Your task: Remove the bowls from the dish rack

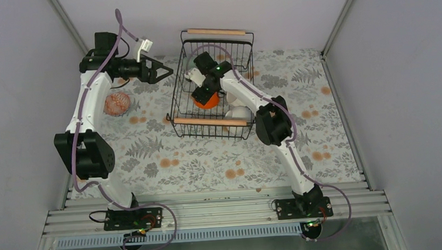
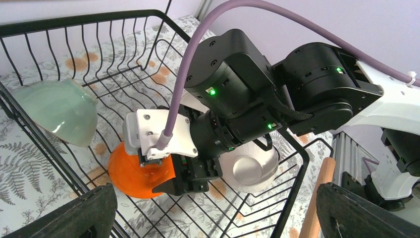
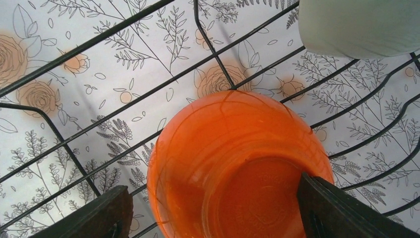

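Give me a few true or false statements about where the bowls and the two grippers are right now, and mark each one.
1. The right gripper hangs open inside the dish rack, over the orange bowl. True.
2. The left gripper holds the mint-green bowl. False: it is open and empty, outside the rack on its left side, and the mint-green bowl lies in the rack.
3. A pinkish patterned bowl sits on the table, outside the rack. True.
4. The orange bowl is the only bowl in the rack. False: the mint-green bowl and a white bowl are in it too.
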Controlling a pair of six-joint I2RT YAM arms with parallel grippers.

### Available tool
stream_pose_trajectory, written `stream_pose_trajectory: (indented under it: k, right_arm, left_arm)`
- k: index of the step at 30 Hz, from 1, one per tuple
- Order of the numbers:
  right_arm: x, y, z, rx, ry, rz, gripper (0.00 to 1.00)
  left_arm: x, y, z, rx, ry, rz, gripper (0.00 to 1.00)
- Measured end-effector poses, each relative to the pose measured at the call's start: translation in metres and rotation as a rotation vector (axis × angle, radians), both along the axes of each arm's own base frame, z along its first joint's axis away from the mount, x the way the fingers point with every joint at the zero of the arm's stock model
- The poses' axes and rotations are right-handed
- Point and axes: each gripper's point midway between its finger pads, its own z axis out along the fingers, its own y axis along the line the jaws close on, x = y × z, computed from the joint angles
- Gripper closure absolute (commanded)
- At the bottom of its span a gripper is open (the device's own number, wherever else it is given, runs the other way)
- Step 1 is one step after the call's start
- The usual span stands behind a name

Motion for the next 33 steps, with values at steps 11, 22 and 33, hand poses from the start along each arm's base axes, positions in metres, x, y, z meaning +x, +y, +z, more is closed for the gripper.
stream_pose_trajectory:
  k: [11, 22, 33]
  right_arm:
    - [0.012, -0.010, 0.004, -0.020, -0.043, -0.039, 0.15]
    - [0.028, -0.030, 0.010, 0.006, -0.048, -0.089, 0.09]
    - [0.036, -0.044, 0.011, 0.028, -0.030, -0.101, 0.05]
  left_arm:
    - [-0.004, 0.000, 0.006, 0.000, -0.020, 0.000, 0.00]
    - [-0.007, 0.000, 0.006, -0.001, -0.019, 0.001, 0.00]
    - [-0.008, 0.000, 0.006, -0.001, -0.021, 0.001, 0.00]
